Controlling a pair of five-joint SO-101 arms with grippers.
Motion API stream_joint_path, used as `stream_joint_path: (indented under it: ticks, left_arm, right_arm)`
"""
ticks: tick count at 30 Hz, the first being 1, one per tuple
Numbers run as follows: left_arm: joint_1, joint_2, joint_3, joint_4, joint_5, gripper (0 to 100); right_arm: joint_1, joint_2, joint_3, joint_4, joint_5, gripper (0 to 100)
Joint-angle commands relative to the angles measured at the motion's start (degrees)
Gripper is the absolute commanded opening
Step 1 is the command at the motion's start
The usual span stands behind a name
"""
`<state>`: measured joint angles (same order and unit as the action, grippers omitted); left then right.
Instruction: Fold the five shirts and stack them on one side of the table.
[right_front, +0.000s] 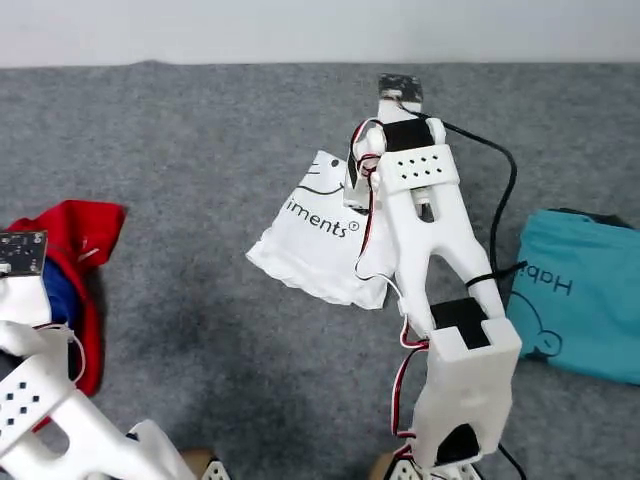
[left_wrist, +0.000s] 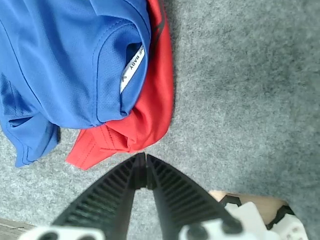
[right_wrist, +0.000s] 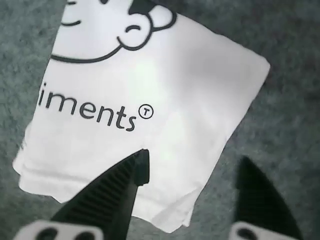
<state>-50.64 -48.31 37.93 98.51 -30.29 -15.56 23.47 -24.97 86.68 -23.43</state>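
A folded white shirt (right_front: 315, 240) with black print lies mid-table. My right gripper (right_wrist: 195, 167) hovers open just above it; one finger (right_wrist: 125, 185) is over the cloth's edge and the other is over the grey mat. A blue shirt (left_wrist: 65, 65) lies crumpled on top of a red shirt (left_wrist: 150, 110) at the table's left edge, where the red shirt (right_front: 85, 235) also shows from above. Just off the red hem, my left gripper (left_wrist: 145, 170) is shut with nothing in it. A teal shirt (right_front: 580, 295) lies folded at the right edge.
A grey mat (right_front: 200, 150) covers the table, with open room between the white shirt and the red and blue pile. The right arm's black cable (right_front: 505, 190) loops near the teal shirt. The arm bases stand along the front edge.
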Motion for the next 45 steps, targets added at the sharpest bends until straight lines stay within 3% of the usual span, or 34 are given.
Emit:
stream_joint_path:
  ticks: [1,5,10,13,19,32,45]
  left_arm:
    - [0.2,-1.2,-0.3,0.4,-0.6,0]
    - [0.2,-1.2,-0.5,0.4,-0.6,0]
    - [0.3,-1.2,-0.7,0.3,-0.6,0]
    - [0.3,-1.2,-0.7,0.3,-0.6,0]
    - [0.3,-1.2,-0.7,0.4,-0.6,0]
    - [0.2,-1.2,-0.7,0.6,-0.5,0]
    - [0.3,-1.2,-0.7,0.6,-0.5,0]
  right_arm:
    - [-0.3,-3.7,-2.9,0.5,-6.2,40.3]
    - [-1.6,-1.7,-2.9,2.8,-6.6,29.8]
    - [-4.0,2.0,-2.9,6.7,-6.4,0.2]
    - [-5.4,3.8,-2.9,10.2,-5.6,4.5]
    - [-9.3,6.3,-2.9,10.7,-4.4,0.9]
    - [-16.0,18.5,-3.3,-5.6,-0.9,0.9]
    - [-16.3,3.3,-3.3,1.5,2.0,0.9]
